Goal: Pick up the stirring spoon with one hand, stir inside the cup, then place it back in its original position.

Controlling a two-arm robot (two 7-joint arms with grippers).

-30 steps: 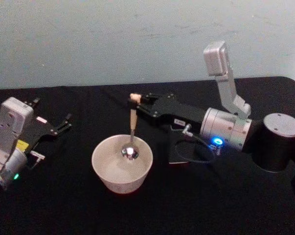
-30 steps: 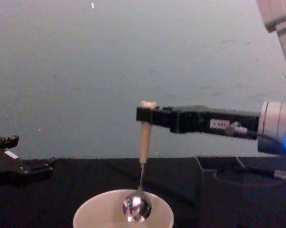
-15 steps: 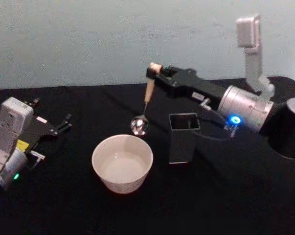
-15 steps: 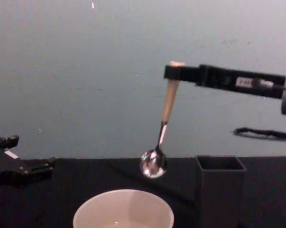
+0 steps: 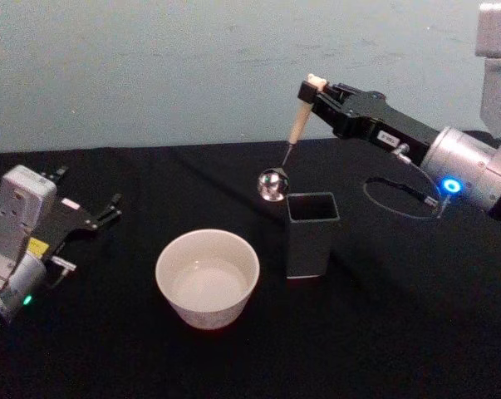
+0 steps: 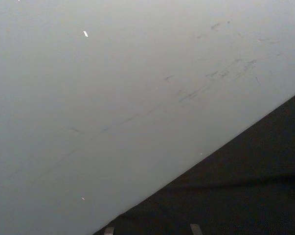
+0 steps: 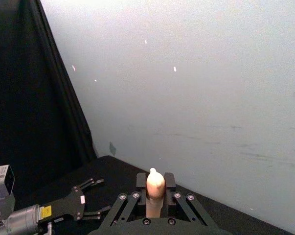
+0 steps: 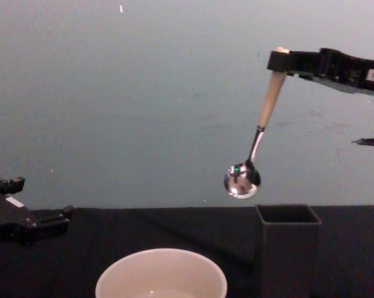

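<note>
Head, chest and wrist views of the black-draped desk (image 5: 383,332). The right gripper (image 5: 316,90) is raised in the air over the rear half of the desk, right of its middle. Its fingers are clamped on the top of the stirring spoon (image 5: 293,137), just under the small bear head. In the right wrist view we see that head standing up between the two closed fingers (image 7: 155,188).

The spoon hangs tilted, with its beige handle uppermost and leaning toward the right edge and its shiny round bowl lowest. In the chest view the spoon (image 8: 263,118) is clear of everything. Its bowl hangs above the open top of the dark grey holder (image 8: 286,254) and a little to the left, touching neither the holder nor the cup (image 8: 115,279).

In the head view the cream-white cup (image 5: 204,314) stands upright near the middle of the desk, toward the front edge. The holder (image 5: 310,241) stands upright near its right side, apart from it.

The left gripper (image 5: 115,208) rests low near the left edge of the desk, well apart from the cup. Its fingers are spread and hold nothing, as the right wrist view also shows (image 7: 99,197).

A pale wall (image 5: 150,66) rises behind the rear edge.
</note>
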